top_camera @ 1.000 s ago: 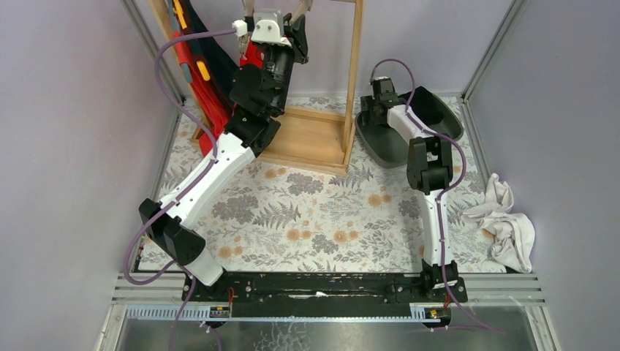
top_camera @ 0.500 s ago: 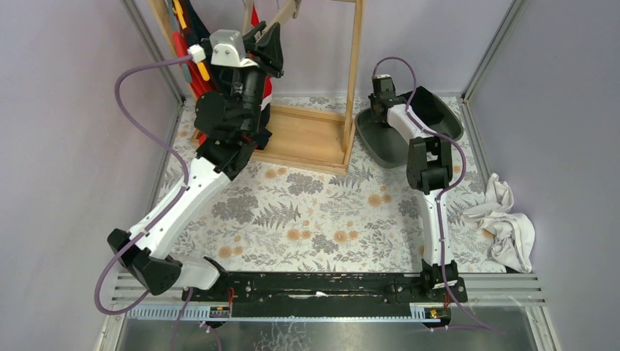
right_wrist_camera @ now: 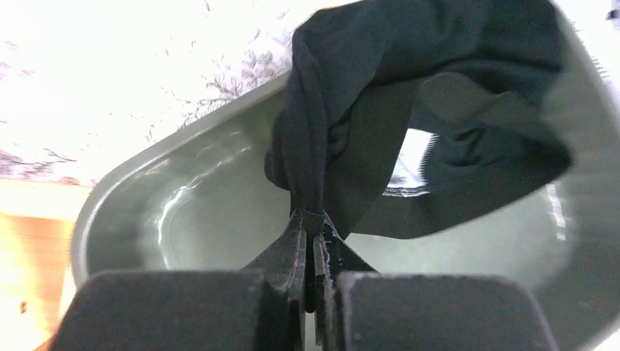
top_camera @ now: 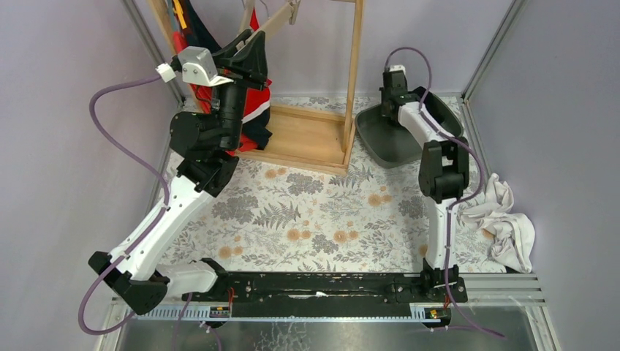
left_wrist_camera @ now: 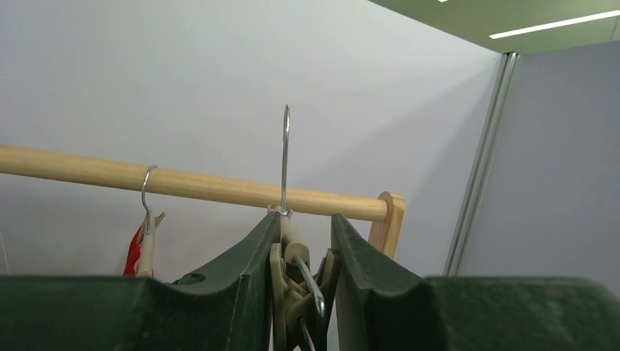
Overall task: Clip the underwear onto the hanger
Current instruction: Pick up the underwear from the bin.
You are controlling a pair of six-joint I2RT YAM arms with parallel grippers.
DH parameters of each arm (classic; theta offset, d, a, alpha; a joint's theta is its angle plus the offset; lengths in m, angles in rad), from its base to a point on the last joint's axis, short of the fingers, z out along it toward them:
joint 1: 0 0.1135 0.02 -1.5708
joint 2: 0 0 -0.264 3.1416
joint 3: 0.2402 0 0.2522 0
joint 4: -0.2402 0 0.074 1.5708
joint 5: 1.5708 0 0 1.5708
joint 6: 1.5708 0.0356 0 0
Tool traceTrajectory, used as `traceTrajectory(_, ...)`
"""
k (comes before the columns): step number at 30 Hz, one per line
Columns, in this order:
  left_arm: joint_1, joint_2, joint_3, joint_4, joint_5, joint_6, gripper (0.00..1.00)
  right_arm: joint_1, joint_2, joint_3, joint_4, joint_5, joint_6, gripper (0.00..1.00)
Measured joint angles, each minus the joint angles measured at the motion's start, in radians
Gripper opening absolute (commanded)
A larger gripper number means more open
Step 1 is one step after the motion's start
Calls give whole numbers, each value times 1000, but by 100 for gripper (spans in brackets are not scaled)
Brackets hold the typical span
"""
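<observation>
My left gripper point(left_wrist_camera: 307, 219) is shut on a beige clip hanger point(left_wrist_camera: 292, 252), whose wire hook point(left_wrist_camera: 284, 161) stands up in front of the wooden rail point(left_wrist_camera: 219, 186). From above, the left gripper point(top_camera: 252, 47) is raised at the rack's left side with the hanger point(top_camera: 279, 20) sticking out past it. My right gripper point(right_wrist_camera: 313, 219) is shut on a fold of the dark underwear point(right_wrist_camera: 409, 95), which hangs bunched over the grey tub point(right_wrist_camera: 183, 212). In the top view the right gripper point(top_camera: 393, 91) is over the tub point(top_camera: 387, 139).
A wooden rack point(top_camera: 354, 73) stands at the back. A second hanger with a red garment point(left_wrist_camera: 146, 241) hangs on its rail. Red and navy clothes point(top_camera: 252, 110) hang behind my left arm. A white cloth point(top_camera: 504, 219) lies crumpled at the right edge.
The right gripper has shut on the underwear and shifted right within the tub. The left arm has swung left and toward the front, carrying the hanger with it.
</observation>
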Motion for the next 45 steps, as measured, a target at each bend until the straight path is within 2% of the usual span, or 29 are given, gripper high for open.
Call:
traceTrajectory(5, 0, -39, -25, 1, 11, -19, 0, -5, -221, -73, 24, 31, 0, 0)
traceTrajectory(16, -1, -85, -100, 0, 15, -44, 0, 13, -592, -195, 63, 42, -4, 0)
traceTrajectory(28, -4, -183, -185, -8, 26, -101, 0, 241, -934, -361, 82, 46, -21, 0)
traceTrajectory(38, -41, -262, -383, -4, 6, -169, 0, 342, -1181, -523, 26, 38, 8, 0)
traceTrajectory(45, -105, -309, -526, 8, -50, -187, 0, 353, -1324, -568, -115, 30, 56, 0)
